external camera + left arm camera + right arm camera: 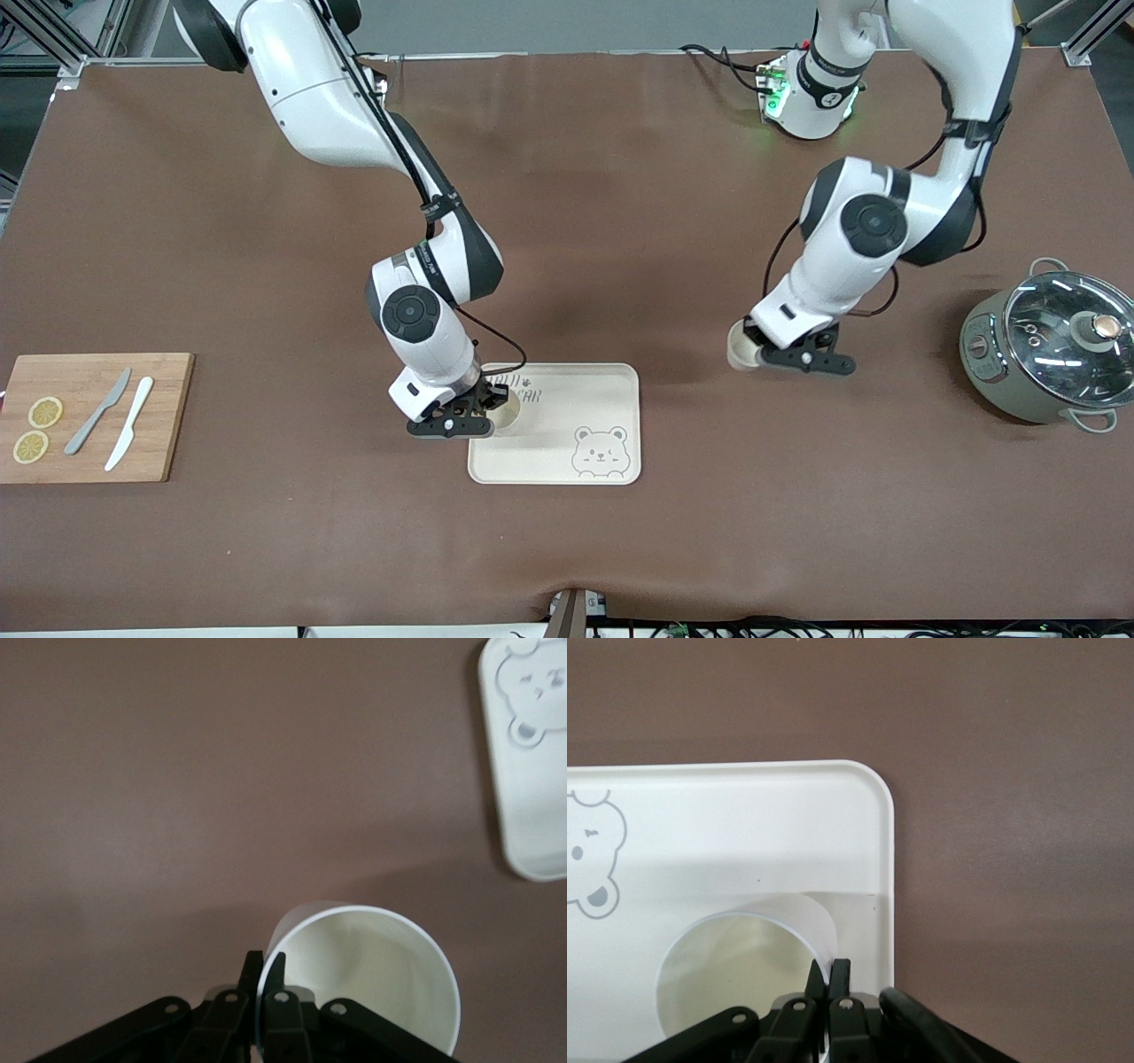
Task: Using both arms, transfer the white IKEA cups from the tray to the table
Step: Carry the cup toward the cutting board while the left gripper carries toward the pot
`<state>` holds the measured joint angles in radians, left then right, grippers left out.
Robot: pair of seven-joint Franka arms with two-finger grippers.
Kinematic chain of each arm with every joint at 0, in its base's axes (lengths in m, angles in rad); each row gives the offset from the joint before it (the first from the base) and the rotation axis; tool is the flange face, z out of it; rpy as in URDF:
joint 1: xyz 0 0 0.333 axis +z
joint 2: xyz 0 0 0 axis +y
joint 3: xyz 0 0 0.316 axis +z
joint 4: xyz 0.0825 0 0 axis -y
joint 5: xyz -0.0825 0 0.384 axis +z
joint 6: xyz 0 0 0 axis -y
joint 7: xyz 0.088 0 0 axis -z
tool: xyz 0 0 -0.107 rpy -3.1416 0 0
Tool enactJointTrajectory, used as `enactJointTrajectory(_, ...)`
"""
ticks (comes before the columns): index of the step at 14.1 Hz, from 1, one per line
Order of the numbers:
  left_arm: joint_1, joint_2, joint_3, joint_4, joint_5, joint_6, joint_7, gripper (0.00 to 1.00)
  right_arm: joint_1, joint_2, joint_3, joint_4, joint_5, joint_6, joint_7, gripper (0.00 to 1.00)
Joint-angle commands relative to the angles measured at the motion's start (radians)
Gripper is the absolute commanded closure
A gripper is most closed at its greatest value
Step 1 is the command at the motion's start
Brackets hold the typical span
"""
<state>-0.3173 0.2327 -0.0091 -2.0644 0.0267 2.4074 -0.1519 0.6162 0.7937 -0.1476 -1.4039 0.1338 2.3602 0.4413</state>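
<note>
Two-arm transfer of cups, seen from above with 12 o'clock toward the robot bases. The right hand (474,409) stands at the tray (602,399) corner nearest the right arm's end of the desk (567,221), roughly the 10 o'clock corner of the tray. Its fingers (833,979) are pressed together on the wall of the cup on the tray (507,412), one finger inside the rim and one outside. This cup stands upright on the tray floor, its long axis vertical, its mouth open to the sky, close against the tray's raised rim. From the hand, the cup body lies toward 3 o'clock, that is, toward the tray's middle.

The left hand (802,354) is over bare desk at about 3 o'clock from the tray, between the tray and the grey lidded pot (1050,350). It pinches the wall of the second cup (742,347) in the same rim grip; the left wrist view shows the fingers (266,979) astride the wall. This cup is clear of the tray. Whether its base already touches the desk cannot be told.

Judgement: the coming move turns on the vertical axis of the cup on the tray. It must rise straight past the adjacent tray rim before travelling toward 9 o'clock, where open desk lies between the tray and the wooden cutting board (93,416). The right arm is the nearer one for this cup.
</note>
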Motion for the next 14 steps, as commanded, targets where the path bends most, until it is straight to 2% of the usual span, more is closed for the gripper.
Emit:
enactJointTrajectory(1, 0.033, -0.114, -0.02, -0.208, 0.012, 0.136, 0.035, 1.0, 0.002, 0.001, -0.009, 0.048, 0.001, -0.021, 0.01, 1.0)
enactJointTrajectory(3, 0.04, -0.145, -0.02, -0.278, 0.01, 0.173, 0.049, 1.0, -0.027, -0.019, -0.015, 0.051, -0.003, -0.063, -0.007, 1.0)
enactJointTrajectory(5, 0.052, -0.148, -0.02, -0.298, 0.006, 0.176, 0.061, 1.0, -0.085, -0.021, -0.015, 0.092, 0.003, -0.128, -0.094, 1.0)
enactJointTrajectory(7, 0.066, -0.136, -0.02, -0.306, -0.057, 0.174, 0.098, 1.0, -0.136, -0.024, -0.017, 0.109, 0.007, -0.182, -0.209, 1.0)
enactJointTrajectory(11, 0.119, -0.11, -0.018, -0.31, -0.209, 0.176, 0.296, 1.0, -0.262, -0.062, -0.012, 0.106, 0.009, -0.231, -0.451, 1.0)
enactJointTrajectory(14, 0.133, -0.063, -0.017, -0.309, -0.228, 0.225, 0.34, 1.0, -0.34, -0.071, -0.012, 0.106, 0.009, -0.274, -0.594, 1.0)
